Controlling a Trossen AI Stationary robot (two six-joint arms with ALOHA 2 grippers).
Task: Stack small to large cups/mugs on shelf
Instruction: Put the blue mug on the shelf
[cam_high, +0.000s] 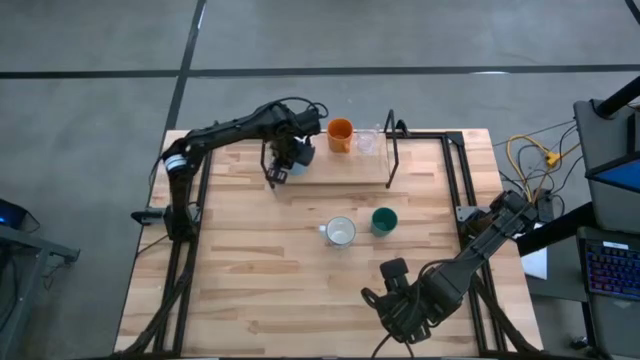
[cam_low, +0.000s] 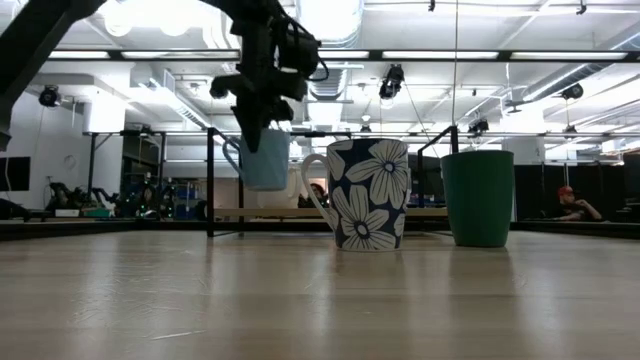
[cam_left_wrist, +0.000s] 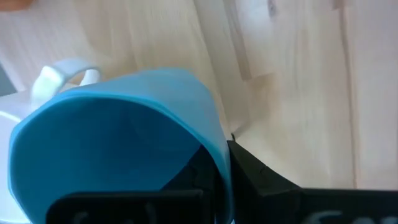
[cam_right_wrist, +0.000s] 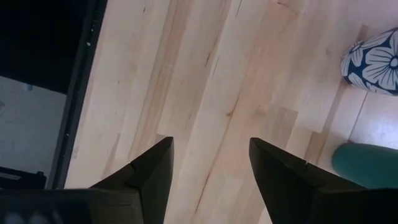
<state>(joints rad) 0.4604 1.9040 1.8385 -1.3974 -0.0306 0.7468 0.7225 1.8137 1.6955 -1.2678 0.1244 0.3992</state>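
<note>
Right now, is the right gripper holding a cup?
No: the right gripper is open over bare table, with nothing between its fingers.

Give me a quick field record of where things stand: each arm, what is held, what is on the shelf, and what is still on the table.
left gripper: over the shelf's left end, jaws shut on the light blue mug, which hangs clear of the board
right gripper: near the table's front right, jaws open, holding nothing
shelf: orange cup and clear glass stand at its back edge
table: flowered mug and dark green cup side by side, mid-table
</note>
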